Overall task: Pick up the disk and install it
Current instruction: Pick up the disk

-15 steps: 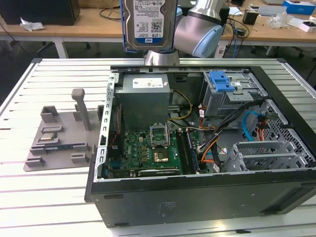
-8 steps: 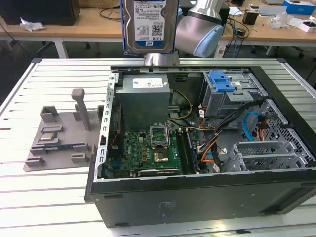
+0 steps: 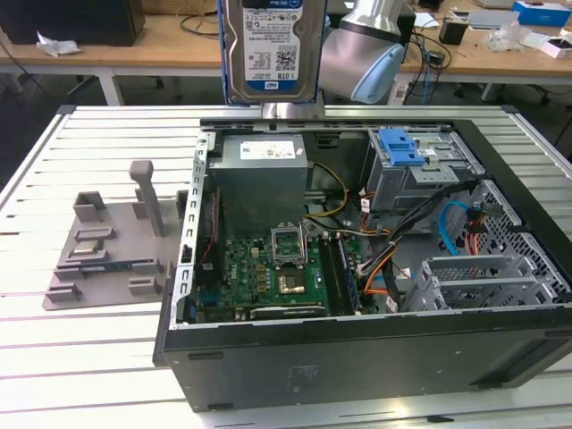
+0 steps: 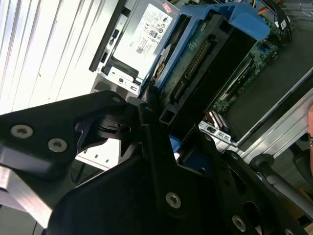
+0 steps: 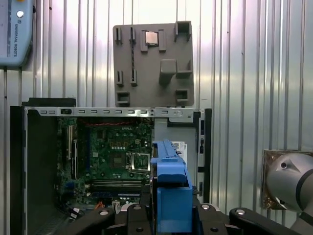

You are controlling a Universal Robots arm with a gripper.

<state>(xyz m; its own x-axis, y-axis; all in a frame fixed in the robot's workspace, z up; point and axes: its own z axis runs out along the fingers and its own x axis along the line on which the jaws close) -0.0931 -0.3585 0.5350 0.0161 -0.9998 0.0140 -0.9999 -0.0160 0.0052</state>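
The tool [image 5: 171, 214] pinches the disk [image 3: 271, 49] by its blue rails, high above the computer case [image 3: 340, 366]. Pickup looks done, but the disk is not yet installed.

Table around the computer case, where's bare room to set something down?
Bare slats lie on the table at the exterior view's left: in front of the grey fixture tray and behind it, beside the computer case. Inside the case it is crowded: power supply, motherboard, cables. The tool holds the disk aloft.
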